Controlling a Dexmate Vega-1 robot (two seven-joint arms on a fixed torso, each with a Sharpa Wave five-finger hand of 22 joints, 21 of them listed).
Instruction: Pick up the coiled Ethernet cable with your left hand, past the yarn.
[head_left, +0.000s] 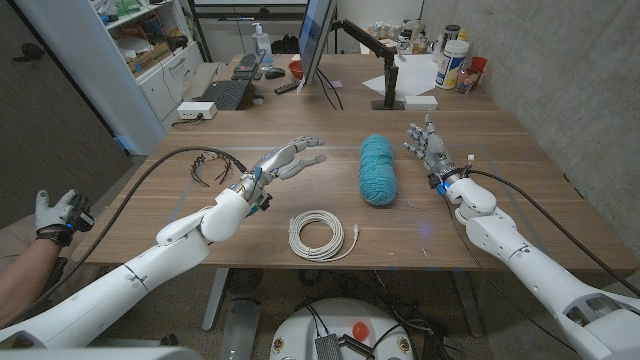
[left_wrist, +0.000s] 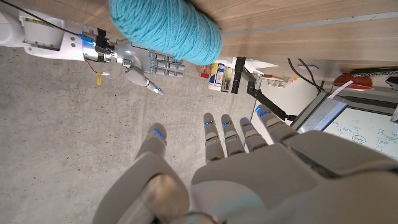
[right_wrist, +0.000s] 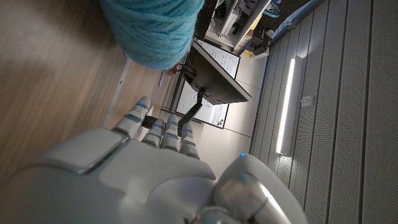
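My left hand (head_left: 283, 161) is open, fingers spread, holding nothing, hovering over the tabletop (head_left: 200, 205). The white coiled Ethernet cable (head_left: 317, 235) lies flat just in front of it, near the tabletop's front edge; its plug end points right. The teal yarn skein (head_left: 378, 169) has its long axis front-to-back. My right hand (head_left: 428, 148) is open and empty, beside the skein.

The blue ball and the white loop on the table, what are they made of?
The blue ball looks like soft, fuzzy yarn: you can see many thin strands wound side by side, with a matte look. The white loop is a coiled cable, probably smooth plastic over wire; its rings look slick and even, with a small plug at one end. The table looks like wood, with grain lines.
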